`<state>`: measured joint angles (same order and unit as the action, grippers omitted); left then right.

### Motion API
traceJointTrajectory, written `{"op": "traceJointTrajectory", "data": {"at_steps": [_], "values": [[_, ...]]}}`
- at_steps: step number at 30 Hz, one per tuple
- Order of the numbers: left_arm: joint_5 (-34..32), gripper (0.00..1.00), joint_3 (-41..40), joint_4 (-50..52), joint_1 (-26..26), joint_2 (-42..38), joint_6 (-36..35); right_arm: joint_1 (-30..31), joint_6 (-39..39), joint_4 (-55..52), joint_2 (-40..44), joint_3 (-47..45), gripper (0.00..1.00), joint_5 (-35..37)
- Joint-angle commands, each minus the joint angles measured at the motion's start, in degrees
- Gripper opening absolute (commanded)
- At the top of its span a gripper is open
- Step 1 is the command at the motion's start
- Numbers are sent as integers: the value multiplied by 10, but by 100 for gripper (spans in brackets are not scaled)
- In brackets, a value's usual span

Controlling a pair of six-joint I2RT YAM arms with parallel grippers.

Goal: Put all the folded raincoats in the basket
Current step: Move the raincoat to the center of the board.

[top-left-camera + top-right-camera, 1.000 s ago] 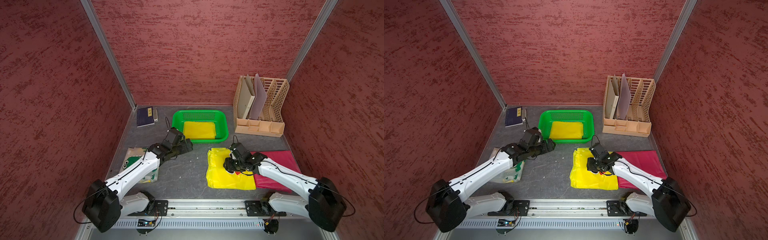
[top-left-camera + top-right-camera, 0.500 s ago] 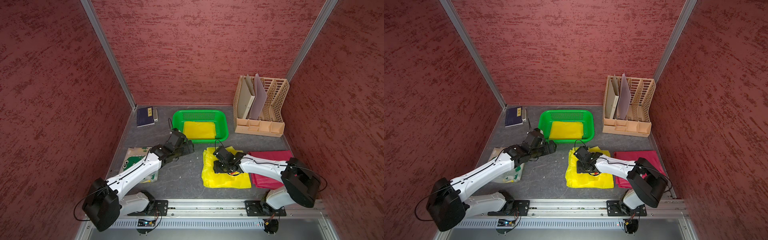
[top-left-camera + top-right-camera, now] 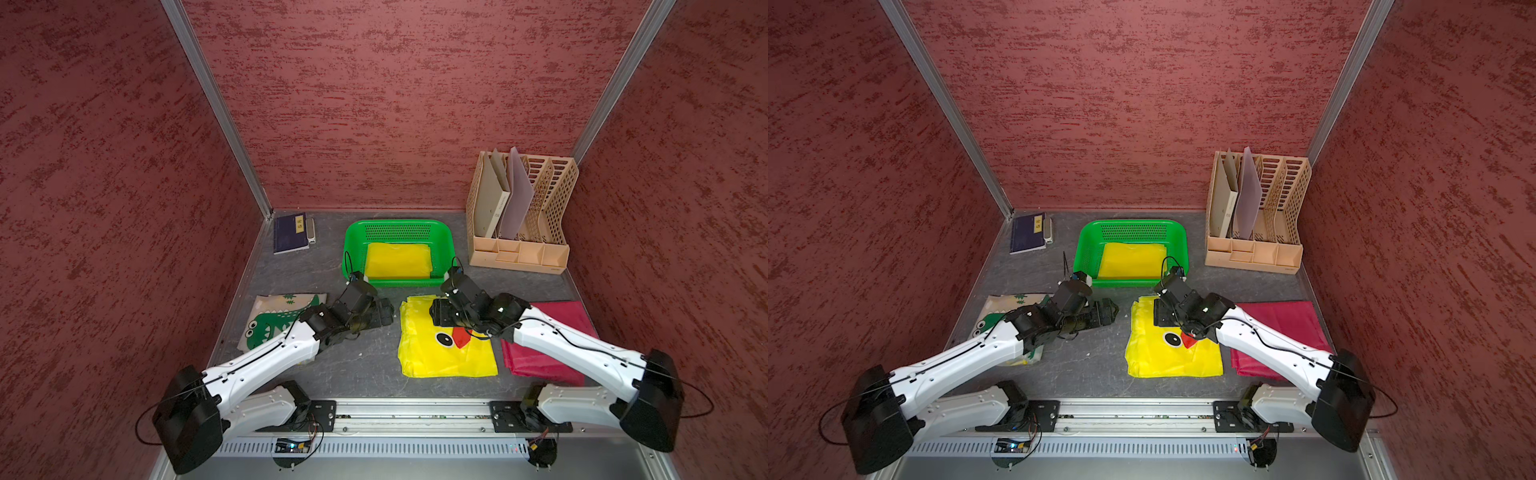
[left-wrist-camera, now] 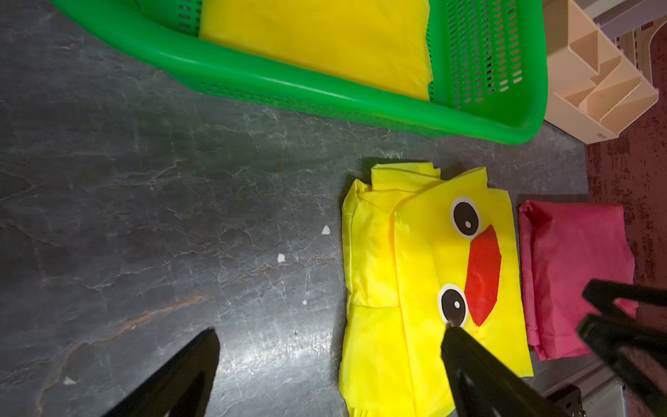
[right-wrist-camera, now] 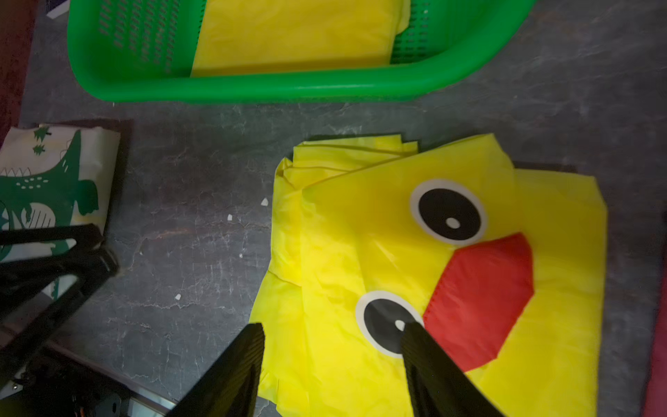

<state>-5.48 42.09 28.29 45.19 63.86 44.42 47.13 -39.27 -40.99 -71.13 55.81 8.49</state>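
The grasp is judged to be the step in hand: the folded duck-faced raincoat (image 3: 446,347) is lying flat on the table, just near of the green basket (image 3: 352,249) at far centre, in which a plain yellow folded sheet (image 3: 397,261) is already laid. The right gripper (image 5: 332,326) is held over the raincoat's far-left corner, fingers apart and nothing clamped, while the left gripper (image 4: 330,331) is poised just left of it, spread wide and empty. Lowering and closing on the layered edge is called for next, so that all folds are taken together.
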Motion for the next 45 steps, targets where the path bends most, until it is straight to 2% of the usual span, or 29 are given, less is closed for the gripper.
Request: {"op": "traceJointTrajectory", "data": {"at_steps": [1, 4, 8, 10, 11, 16, 18, 20, 25, 29, 34, 37, 41, 42, 44, 45], "values": [[-35, 100, -17, -19, 19, 1, 29, -11, 28, -60, -30, -15, 57, 20], [-45, 100, -32, -31, 18, -12, 49, -11, 24, -28, -46, -29, 40, -28], [-46, 100, -12, -4, -2, -15, 94, -10, -1, -42, -58, -10, 15, -84], [-58, 100, -16, -20, 3, -11, 102, -11, -10, -34, -52, -13, 2, -84], [-67, 100, -25, -41, 9, -9, 99, -9, -14, -21, -47, -24, 0, -76], [-95, 100, -103, -163, 34, -9, 87, -9, 4, 63, -40, -90, 0, -39], [-87, 100, -86, -114, 33, -12, 115, -9, 2, 19, -58, -59, 0, -27], [-72, 100, -58, -85, 37, -22, 92, -8, 3, -7, -74, -35, 0, -38], [-125, 100, -30, 5, 46, -55, 66, -3, -15, 59, -120, -58, 0, -62], [-120, 100, -52, 41, 41, -111, 73, 19, -29, 86, -198, -49, 0, -77], [-111, 100, -113, 62, 32, -203, 90, 60, -43, 114, -253, -20, 0, -95], [-118, 100, -137, 97, 30, -254, 112, 87, -40, 110, -255, 17, 0, -102], [-104, 100, -139, 128, 28, -287, 119, 95, -45, 69, -205, 45, 1, -76], [-93, 100, -140, 125, 29, -285, 113, 94, -44, 58, -189, 47, 7, -63], [-69, 100, -142, 113, 29, -267, 101, 93, -34, 22, -155, 53, 43, -34], [-61, 100, -139, 114, 29, -252, 102, 92, -24, 5, -142, 56, 54, -25]]}}
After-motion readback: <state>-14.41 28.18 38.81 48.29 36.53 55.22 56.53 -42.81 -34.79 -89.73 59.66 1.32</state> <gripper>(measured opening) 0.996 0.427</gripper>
